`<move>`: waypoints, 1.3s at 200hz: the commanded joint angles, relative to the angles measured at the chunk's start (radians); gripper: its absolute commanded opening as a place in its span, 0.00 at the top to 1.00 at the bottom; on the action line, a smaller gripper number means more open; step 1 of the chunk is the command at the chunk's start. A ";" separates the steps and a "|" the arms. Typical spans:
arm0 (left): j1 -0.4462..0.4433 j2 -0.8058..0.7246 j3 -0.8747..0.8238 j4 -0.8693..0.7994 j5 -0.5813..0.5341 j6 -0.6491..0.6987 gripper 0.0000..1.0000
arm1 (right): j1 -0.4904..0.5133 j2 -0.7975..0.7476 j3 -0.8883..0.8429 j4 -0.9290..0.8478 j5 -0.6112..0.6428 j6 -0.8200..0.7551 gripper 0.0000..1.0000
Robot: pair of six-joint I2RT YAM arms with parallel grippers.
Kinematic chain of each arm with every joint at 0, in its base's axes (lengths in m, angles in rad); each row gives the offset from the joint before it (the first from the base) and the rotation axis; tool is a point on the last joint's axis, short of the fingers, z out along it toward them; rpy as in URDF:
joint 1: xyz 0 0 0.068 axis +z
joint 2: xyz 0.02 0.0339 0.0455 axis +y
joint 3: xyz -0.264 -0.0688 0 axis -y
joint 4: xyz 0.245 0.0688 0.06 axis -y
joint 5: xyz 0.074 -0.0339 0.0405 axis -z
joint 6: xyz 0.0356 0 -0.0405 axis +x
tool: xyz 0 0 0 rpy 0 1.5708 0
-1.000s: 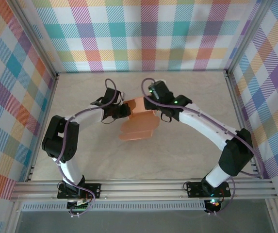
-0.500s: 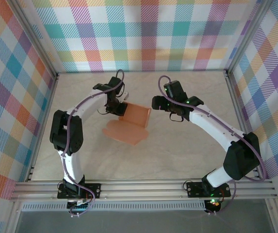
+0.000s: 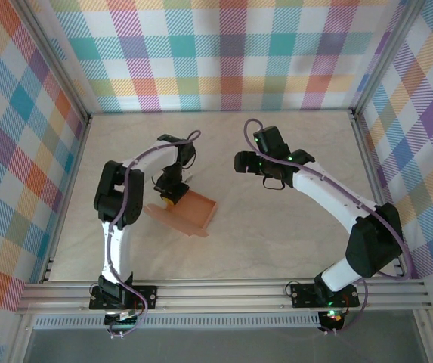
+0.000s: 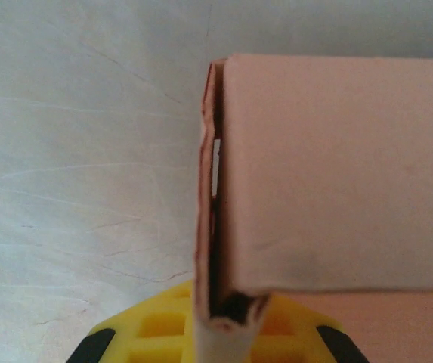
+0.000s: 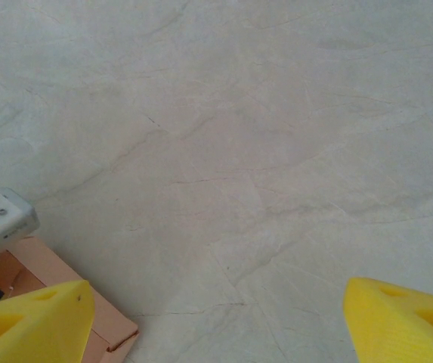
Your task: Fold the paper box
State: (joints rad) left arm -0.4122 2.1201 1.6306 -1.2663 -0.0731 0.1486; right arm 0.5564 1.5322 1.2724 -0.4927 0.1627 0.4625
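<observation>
The paper box is salmon-orange card, partly folded, with a raised wall along its right side. It lies on the table left of centre. My left gripper is shut on the box's left wall. In the left wrist view that thin double card wall runs up from between my yellow fingers, and a broad panel spreads to the right. My right gripper hangs open to the right of the box, apart from it. Its yellow fingertips stand wide over bare table, and a box corner shows beside the left one.
The pale marbled table is fenced by aluminium rails in front and checked cloth walls on three sides. Bare surface lies right of the box and behind both arms.
The right gripper stayed open and moved only a little. The left gripper pulled the box toward the near left, and the left arm folded in.
</observation>
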 commanded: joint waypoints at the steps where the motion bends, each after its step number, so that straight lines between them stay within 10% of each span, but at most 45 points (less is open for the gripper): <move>1: -0.021 0.015 0.067 -0.076 -0.021 0.019 0.90 | -0.005 0.001 -0.010 0.016 0.000 -0.011 0.15; 91: -0.050 -0.166 0.152 0.120 -0.073 -0.094 0.19 | -0.010 0.024 -0.022 0.049 -0.039 -0.038 0.14; 164: 0.012 -0.656 -0.163 0.522 -0.118 -0.301 0.10 | -0.002 0.191 -0.012 0.124 -0.172 -0.139 0.11; 260: 0.263 -1.071 -0.492 0.459 -0.021 -0.400 0.00 | 0.241 0.491 0.218 0.131 -0.113 -0.357 0.05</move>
State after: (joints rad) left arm -0.1669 1.0679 1.1820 -0.7834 -0.1219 -0.2245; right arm 0.7349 1.9636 1.3846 -0.3420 0.0010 0.1875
